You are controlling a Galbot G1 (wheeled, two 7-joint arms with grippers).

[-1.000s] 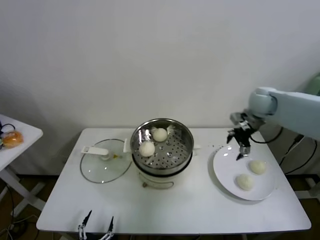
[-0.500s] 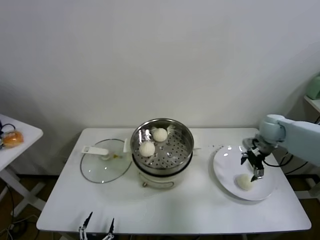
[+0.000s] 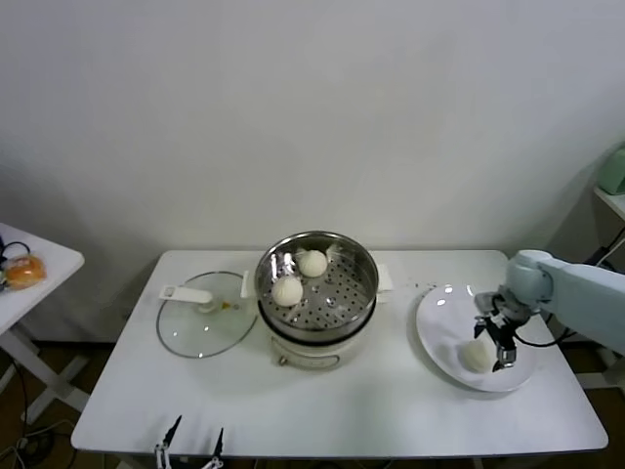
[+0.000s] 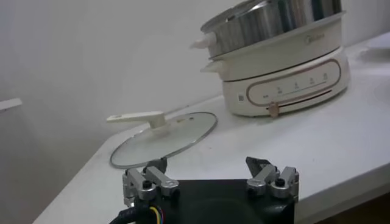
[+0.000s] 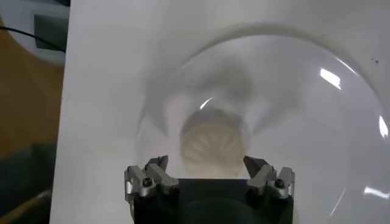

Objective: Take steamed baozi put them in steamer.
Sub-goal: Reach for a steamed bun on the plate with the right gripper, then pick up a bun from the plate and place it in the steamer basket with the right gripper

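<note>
The steel steamer (image 3: 361, 293) stands mid-table on its white base, and also shows in the left wrist view (image 4: 280, 55). Two cream baozi lie on its tray, one at the back (image 3: 312, 263) and one nearer (image 3: 287, 291). My right gripper (image 3: 496, 340) is open and low over the white plate (image 3: 439, 322). One baozi (image 3: 475, 356) shows beside its fingers; a second is hidden behind the gripper. In the right wrist view a baozi (image 5: 213, 143) lies between the open jaws of the right gripper (image 5: 206, 162). My left gripper (image 3: 187, 442) is parked open at the table's front edge.
A glass lid (image 3: 205, 315) with a white handle lies left of the steamer, also in the left wrist view (image 4: 164, 137). A side table at far left holds an orange bun-like thing (image 3: 24, 272). The plate sits close to the table's right edge.
My right gripper has moved from the plate's far edge towards the near right and dropped low over the plate, covering one baozi. The left arm has not moved.
</note>
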